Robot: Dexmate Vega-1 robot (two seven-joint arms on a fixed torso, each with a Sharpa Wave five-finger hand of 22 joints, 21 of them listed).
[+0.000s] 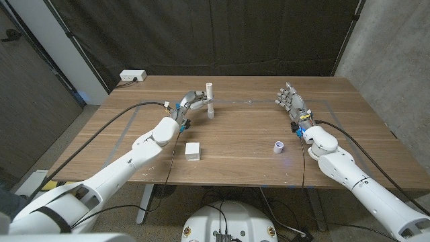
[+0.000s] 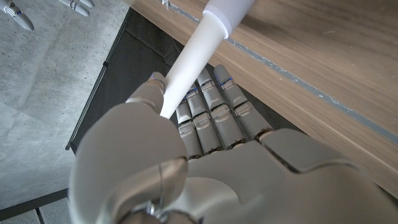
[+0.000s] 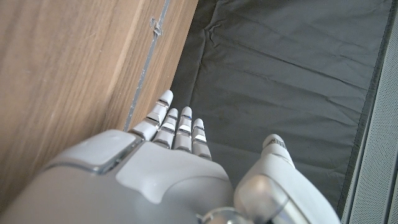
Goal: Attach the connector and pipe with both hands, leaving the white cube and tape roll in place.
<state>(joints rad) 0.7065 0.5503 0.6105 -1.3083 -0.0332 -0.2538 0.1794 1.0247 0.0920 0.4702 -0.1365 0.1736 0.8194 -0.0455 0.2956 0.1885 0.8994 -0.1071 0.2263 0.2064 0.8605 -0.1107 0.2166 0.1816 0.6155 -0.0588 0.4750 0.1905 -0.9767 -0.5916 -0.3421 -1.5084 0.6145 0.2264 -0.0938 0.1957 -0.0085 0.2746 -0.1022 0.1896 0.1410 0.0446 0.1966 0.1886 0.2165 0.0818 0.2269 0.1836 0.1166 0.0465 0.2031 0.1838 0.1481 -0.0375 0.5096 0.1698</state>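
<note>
Pipe (image 1: 209, 93), white, standing upright beyond the white cube (image 1: 193, 150), left hand (image 1: 191, 103) gripping it; right hand (image 1: 290, 101) waiting open, holding nothing; connector (image 1: 279, 146) lying right of the cube, likely needing pickup next.

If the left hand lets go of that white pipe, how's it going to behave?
The pipe stands upright, tall and thin, but it would probably stay standing. Being round, it would likely roll only if knocked over. It looks stiff and light in the left hand.
</note>
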